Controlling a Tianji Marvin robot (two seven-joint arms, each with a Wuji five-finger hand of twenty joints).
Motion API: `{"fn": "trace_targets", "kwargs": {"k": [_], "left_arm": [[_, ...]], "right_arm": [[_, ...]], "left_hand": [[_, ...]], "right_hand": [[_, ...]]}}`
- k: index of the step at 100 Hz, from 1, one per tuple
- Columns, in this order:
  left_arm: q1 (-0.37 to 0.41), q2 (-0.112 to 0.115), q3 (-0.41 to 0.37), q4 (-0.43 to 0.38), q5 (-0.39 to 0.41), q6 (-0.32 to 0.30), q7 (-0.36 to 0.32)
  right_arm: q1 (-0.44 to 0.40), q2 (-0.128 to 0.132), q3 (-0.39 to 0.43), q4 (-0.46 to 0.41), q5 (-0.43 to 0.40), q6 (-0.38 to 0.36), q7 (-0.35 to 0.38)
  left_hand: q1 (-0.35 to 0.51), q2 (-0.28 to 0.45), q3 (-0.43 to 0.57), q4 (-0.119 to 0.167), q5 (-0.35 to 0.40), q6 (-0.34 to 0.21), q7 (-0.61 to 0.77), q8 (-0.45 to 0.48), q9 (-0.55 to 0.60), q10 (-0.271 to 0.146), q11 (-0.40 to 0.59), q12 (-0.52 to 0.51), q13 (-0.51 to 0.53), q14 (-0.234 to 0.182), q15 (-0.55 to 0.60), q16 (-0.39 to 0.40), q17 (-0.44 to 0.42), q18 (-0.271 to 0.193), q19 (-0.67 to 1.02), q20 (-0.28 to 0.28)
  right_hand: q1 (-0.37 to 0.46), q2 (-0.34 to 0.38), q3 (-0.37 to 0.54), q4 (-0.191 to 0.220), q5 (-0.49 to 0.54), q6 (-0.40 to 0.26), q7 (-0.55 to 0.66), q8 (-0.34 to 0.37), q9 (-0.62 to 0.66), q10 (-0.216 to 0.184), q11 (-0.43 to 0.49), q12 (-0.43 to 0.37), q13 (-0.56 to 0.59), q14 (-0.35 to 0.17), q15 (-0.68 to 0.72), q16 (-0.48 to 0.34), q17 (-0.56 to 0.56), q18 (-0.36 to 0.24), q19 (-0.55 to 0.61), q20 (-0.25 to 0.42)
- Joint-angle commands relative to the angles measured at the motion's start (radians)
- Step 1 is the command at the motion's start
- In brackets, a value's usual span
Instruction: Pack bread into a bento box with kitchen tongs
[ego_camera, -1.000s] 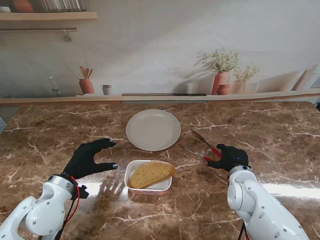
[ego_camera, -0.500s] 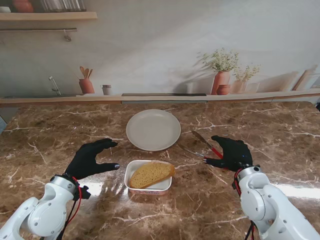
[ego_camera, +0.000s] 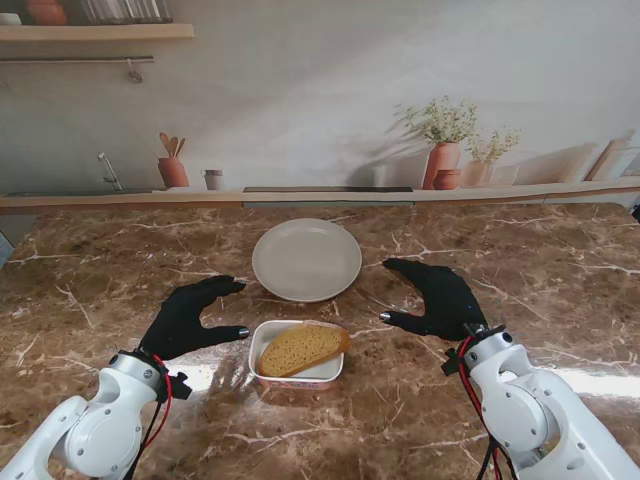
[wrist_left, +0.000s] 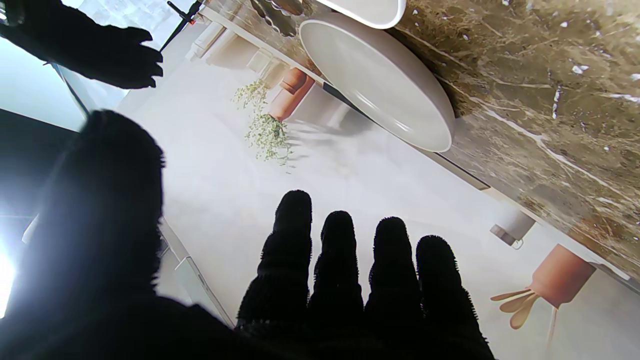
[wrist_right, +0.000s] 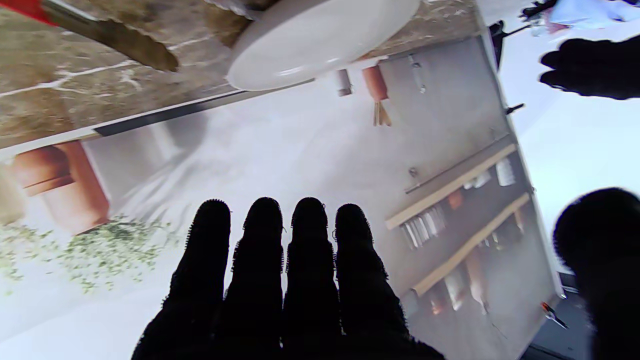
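Observation:
A brown bread slice lies in the small white bento box near the table's front. My left hand hovers open just left of the box, fingers apart and holding nothing. My right hand is open to the right of the box, fingers stretched out flat. It covers the spot where the tongs lay, so the stand view shows only part of them. In the right wrist view the tongs lie on the marble beyond my fingertips, outside my grasp, with their red handle end at the frame's edge.
An empty white plate sits farther from me than the box, also seen as the plate in the left wrist view. A back ledge carries terracotta pots and a utensil cup. Brown marble table spreads to both sides.
My right hand let go of the tongs, opened and moved forward and left over them. My left hand drifted slightly toward the box.

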Motion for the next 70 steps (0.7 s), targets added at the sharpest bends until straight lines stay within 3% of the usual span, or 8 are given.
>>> {"fn": "trace_targets", "kwargs": {"k": [1,33,70], "left_arm": [[0.000,-0.004,0.007,-0.002,-0.004,-0.003,0.001],[-0.007,-0.005,0.009,-0.003,-0.019,-0.003,-0.003],[-0.011,-0.007,0.004,-0.022,-0.023,-0.017,0.004]], "right_arm": [[0.009,-0.010,-0.012,0.003,0.016,-0.020,0.008],[0.026,-0.019,-0.052,0.023,0.080,-0.055,-0.002],[-0.019,-0.024,-0.044,0.003,0.101,-0.051,-0.019]], "left_hand": [[-0.033,0.028,-0.039,0.018,-0.021,0.004,-0.018,-0.011,-0.050,-0.026,-0.023,-0.015,-0.033,-0.048,-0.034,-0.011,-0.021,-0.034,-0.031,-0.009],[-0.031,0.053,-0.081,0.024,-0.027,0.004,-0.021,-0.013,-0.055,-0.028,-0.026,-0.016,-0.037,-0.047,-0.035,-0.011,-0.020,-0.034,-0.036,-0.011],[-0.023,0.076,-0.122,0.032,-0.032,0.003,-0.023,-0.014,-0.060,-0.032,-0.027,-0.017,-0.043,-0.050,-0.038,-0.012,-0.021,-0.033,-0.042,-0.014]], "right_hand": [[-0.053,0.032,-0.008,0.037,-0.018,0.005,-0.026,-0.011,-0.026,0.003,-0.026,-0.024,-0.042,-0.019,-0.016,-0.020,-0.013,-0.031,-0.025,-0.032],[-0.068,0.072,-0.033,0.041,-0.050,0.010,-0.042,-0.018,-0.061,0.012,-0.042,-0.031,-0.052,-0.005,-0.018,-0.024,-0.010,-0.022,-0.020,-0.045],[-0.068,0.100,-0.051,0.046,-0.069,0.025,-0.052,-0.016,-0.082,0.023,-0.045,-0.034,-0.063,0.002,-0.021,-0.025,-0.015,-0.015,-0.015,-0.052]]}}
